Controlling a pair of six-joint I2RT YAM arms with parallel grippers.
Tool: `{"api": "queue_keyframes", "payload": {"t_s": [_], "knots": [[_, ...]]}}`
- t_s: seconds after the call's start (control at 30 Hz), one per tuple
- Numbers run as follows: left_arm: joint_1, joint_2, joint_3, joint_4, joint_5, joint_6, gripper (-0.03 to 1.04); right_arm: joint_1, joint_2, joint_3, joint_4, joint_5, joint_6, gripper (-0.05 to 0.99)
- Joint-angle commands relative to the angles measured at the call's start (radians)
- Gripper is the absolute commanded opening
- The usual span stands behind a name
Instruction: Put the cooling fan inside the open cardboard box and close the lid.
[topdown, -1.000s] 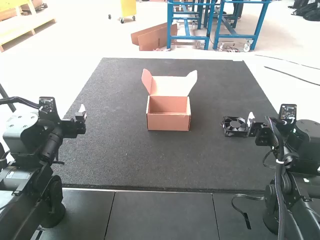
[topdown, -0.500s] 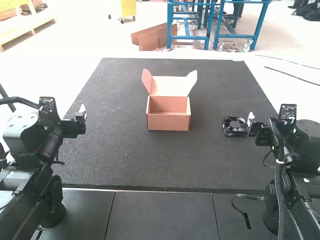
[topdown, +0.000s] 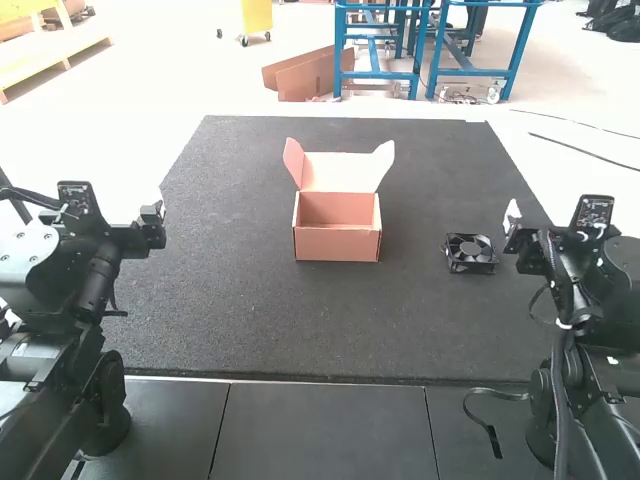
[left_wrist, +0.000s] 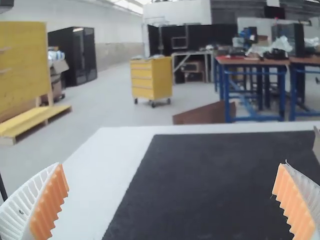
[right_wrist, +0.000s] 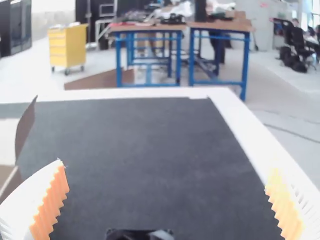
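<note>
Cooling fan (topdown: 471, 253): black, square, resting on the dark mat (topdown: 250, 290) that covers the worktop (topdown: 120, 160), to the right of the cardboard box (topdown: 337, 228) and apart from it. The box stands near the mat's middle with its lid (topdown: 340, 165) raised at the far side and its opening facing up.

Right gripper (right_wrist: 165, 205): the nearer of the two. I see the fan just beside it, on the side toward the box, so the fan lies between these fingers and its goal. In the right wrist view the fan's edge (right_wrist: 139, 234) appears close under the camera, between the two fingers (right_wrist: 50, 200), which are spread wide with nothing in them. The fan looks square, so I judge it has no long axis to favour. The right arm sits folded at the worktop's right edge, wrist roughly level, pointing forward over the mat.

Left gripper (left_wrist: 167, 207): fingers likewise spread and empty, held at the mat's left edge, well apart from fan and box.

My reading: the pick falls to the right arm, which must tip downward and inward.
</note>
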Motion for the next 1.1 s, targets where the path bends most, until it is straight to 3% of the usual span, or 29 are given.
{"api": "queue_keyframes", "payload": {"t_s": [0.0, 0.3, 0.5, 0.67, 0.77, 0.9, 1.0, 1.07], "knots": [[-0.002, -0.012, 0.035, 0.005, 0.008, -0.008, 0.97, -0.002, -0.011, 0.012, 0.023, 0.021, 0.017, 0.91], [0.001, 0.026, 0.149, -0.026, 0.006, 0.000, 0.97, -0.002, 0.134, 0.164, 0.051, -0.008, 0.017, 0.91], [0.000, 0.186, 0.271, -0.020, -0.033, 0.000, 0.97, -0.002, 0.397, 0.363, 0.062, 0.014, 0.047, 0.91], [0.003, 0.321, 0.432, -0.122, -0.067, 0.000, 0.97, 0.002, 0.555, 0.575, -0.141, 0.018, 0.095, 0.91], [0.004, 0.413, 0.555, -0.227, -0.086, -0.001, 0.97, 0.007, 0.639, 0.710, -0.302, 0.012, 0.106, 0.91], [0.008, 0.556, 0.718, -0.371, -0.099, -0.006, 0.97, 0.008, 0.748, 0.875, -0.494, 0.005, 0.181, 0.91], [0.001, 0.648, 0.816, -0.487, -0.087, -0.006, 0.97, 0.010, 0.794, 0.963, -0.581, -0.089, 0.184, 0.91], [0.001, 0.689, 0.851, -0.507, -0.086, -0.006, 0.97, 0.017, 0.816, 1.020, -0.596, -0.095, 0.222, 0.90]]}}
